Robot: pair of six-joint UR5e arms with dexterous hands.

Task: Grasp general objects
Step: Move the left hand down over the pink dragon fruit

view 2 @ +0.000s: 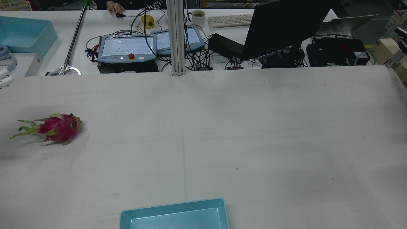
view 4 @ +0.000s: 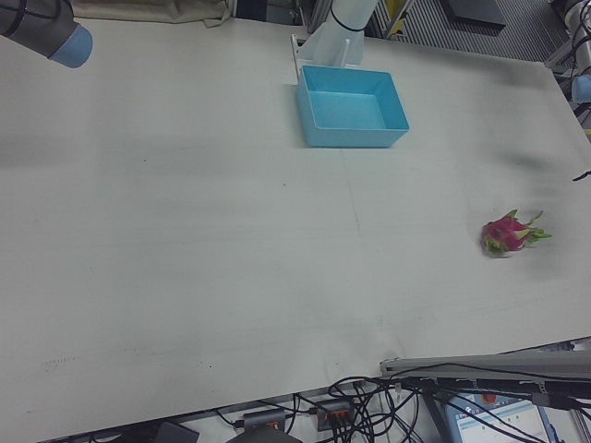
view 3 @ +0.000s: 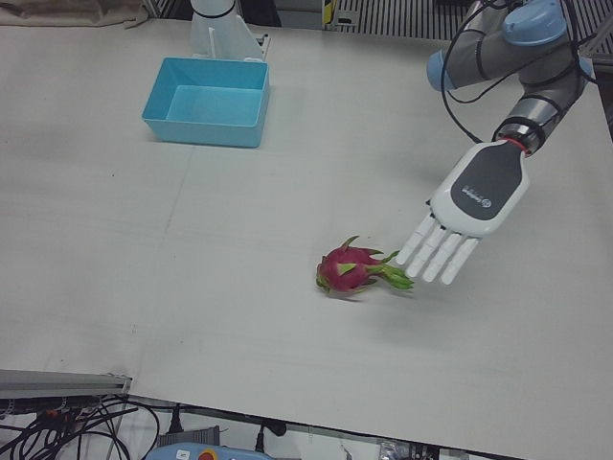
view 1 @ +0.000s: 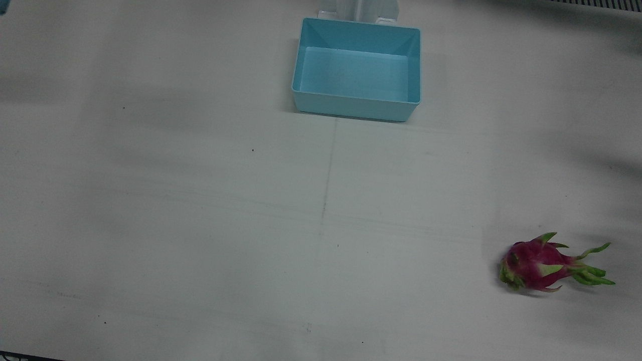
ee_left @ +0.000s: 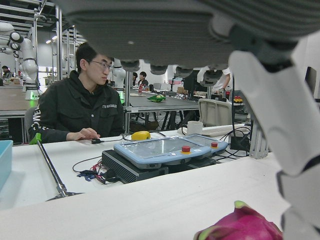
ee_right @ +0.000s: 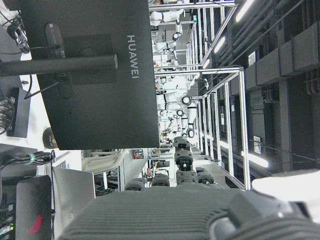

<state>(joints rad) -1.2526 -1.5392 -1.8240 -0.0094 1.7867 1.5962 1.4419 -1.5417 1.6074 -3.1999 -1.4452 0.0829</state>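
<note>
The left-front view shows the left hand (view 3: 465, 213), fingers spread, empty, at the dragon fruit's (view 3: 352, 269) three o'clock. Right hand's fingers: cannot tell. Blue bin (view 3: 207, 126) holds nothing.

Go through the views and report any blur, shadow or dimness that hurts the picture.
Front view: dim, soft grey shadows across the table. Left hand view: the left hand is a close blur, but the dragon fruit is not. Right hand view: lies sideways, blurred hand low in frame.
</note>
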